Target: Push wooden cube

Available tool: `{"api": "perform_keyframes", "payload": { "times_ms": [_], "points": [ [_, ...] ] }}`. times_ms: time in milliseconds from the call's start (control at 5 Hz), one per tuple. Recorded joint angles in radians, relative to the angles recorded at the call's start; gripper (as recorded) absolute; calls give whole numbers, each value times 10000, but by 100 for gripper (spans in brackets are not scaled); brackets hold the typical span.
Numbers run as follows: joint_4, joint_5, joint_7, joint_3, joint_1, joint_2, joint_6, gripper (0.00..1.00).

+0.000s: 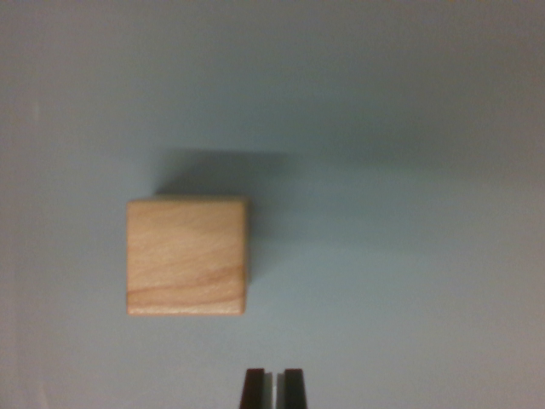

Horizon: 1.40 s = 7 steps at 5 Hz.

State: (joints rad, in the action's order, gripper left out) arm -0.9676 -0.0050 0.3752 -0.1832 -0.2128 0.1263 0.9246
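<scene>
At the bottom edge of the wrist view, the end effector (272,388) shows only its two dark fingertips, drawn almost together with a thin sliver of light between them and nothing held. The wooden cube (187,256) sits on the plain grey-blue table (409,170), left of centre in the frame, square to the camera, its shadow falling toward the top. A gap of bare table separates it from the fingertips, and the tips line up not with the cube's middle but with roughly its right edge, as the wrist view shows it. That offset looks like the main hazard: a straight advance could clip only the corner, so the cube would likely spin or skid aside rather than travel cleanly, or the tips might pass it altogether. Height cannot be judged from this view; tips riding too high could slide over the top face, and too low could scrape the table.
</scene>
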Motion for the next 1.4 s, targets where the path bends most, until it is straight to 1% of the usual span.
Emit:
{"api": "perform_keyframes", "payload": {
  "times_ms": [200, 400, 600, 800, 1000, 1200, 1400],
  "points": [
    [0, 0, 0, 0, 0, 0, 0, 0],
    [381, -9, 254, -125, -111, 77, -416, 0],
    [381, -9, 254, -125, -111, 77, -416, 0],
    [738, -18, 492, -242, -214, 149, -805, 0],
    [738, -18, 492, -242, -214, 149, -805, 0],
    [1063, -26, 709, -348, -308, 214, -1159, 0],
    [1063, -26, 709, -348, -308, 214, -1159, 0]
  ]
}}
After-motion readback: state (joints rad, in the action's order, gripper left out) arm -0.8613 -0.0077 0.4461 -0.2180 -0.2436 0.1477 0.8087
